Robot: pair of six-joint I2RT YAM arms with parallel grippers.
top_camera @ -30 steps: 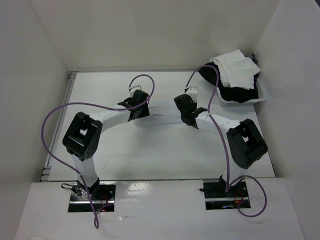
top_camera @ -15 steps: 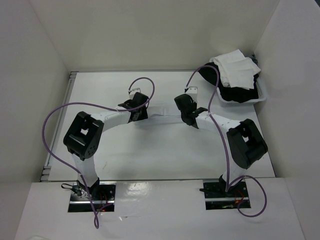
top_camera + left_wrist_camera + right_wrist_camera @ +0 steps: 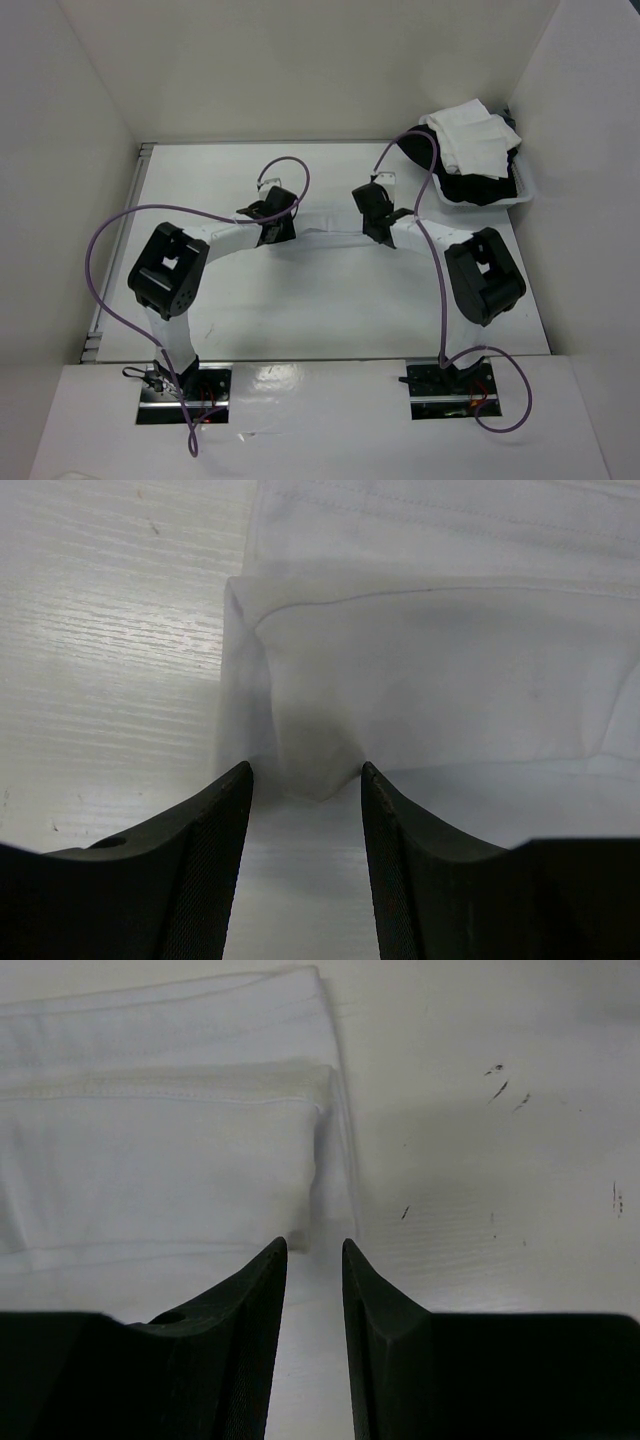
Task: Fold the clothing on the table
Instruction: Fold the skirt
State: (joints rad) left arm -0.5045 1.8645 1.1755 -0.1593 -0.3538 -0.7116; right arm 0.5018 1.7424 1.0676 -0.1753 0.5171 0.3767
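The clothing is a thin white garment folded into a long narrow strip across the middle of the table. My left gripper stands at its left end and my right gripper at its right end. In the left wrist view the clothing has a puckered corner just ahead of the left gripper, which is open over that corner. In the right wrist view the clothing ends in a hemmed corner just ahead of the right gripper, open by a narrow gap.
A white plastic bin at the back right holds a heap of white and black garments. White upright walls close in the table at the back and both sides. A grey metal strip runs along the left edge.
The right arm's elbow has drawn inward and its gripper has barely moved. The left gripper's jaws have narrowed slightly. The clothing lies as before.
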